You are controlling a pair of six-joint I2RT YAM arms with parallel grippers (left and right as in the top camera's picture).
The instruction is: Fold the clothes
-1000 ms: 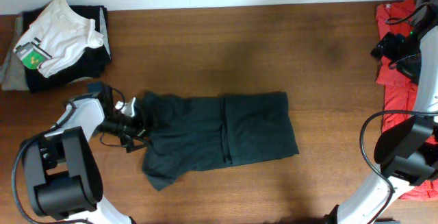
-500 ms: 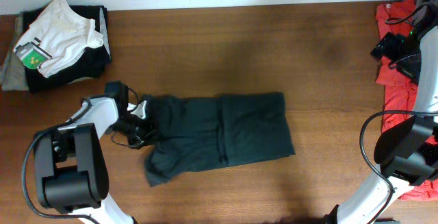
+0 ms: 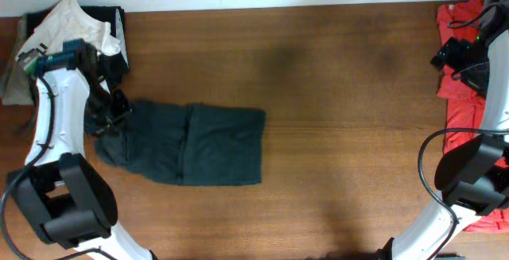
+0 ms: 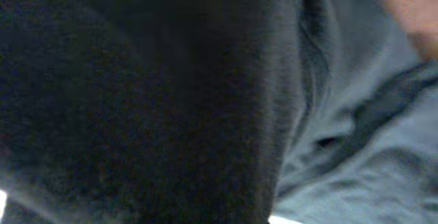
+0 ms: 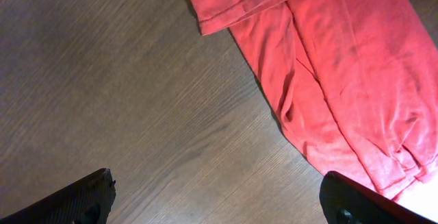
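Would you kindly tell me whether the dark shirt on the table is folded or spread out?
Folded: the dark shirt lies as a compact rectangle with an overlapping layer's edge down its middle; its left end is bunched.

Brown wood-grain table (image 3: 334, 69)

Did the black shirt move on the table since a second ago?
Yes. The black shirt has slid left, toward the stack of folded clothes at the picture's upper left, dragged by the left gripper, which is shut on its left edge.
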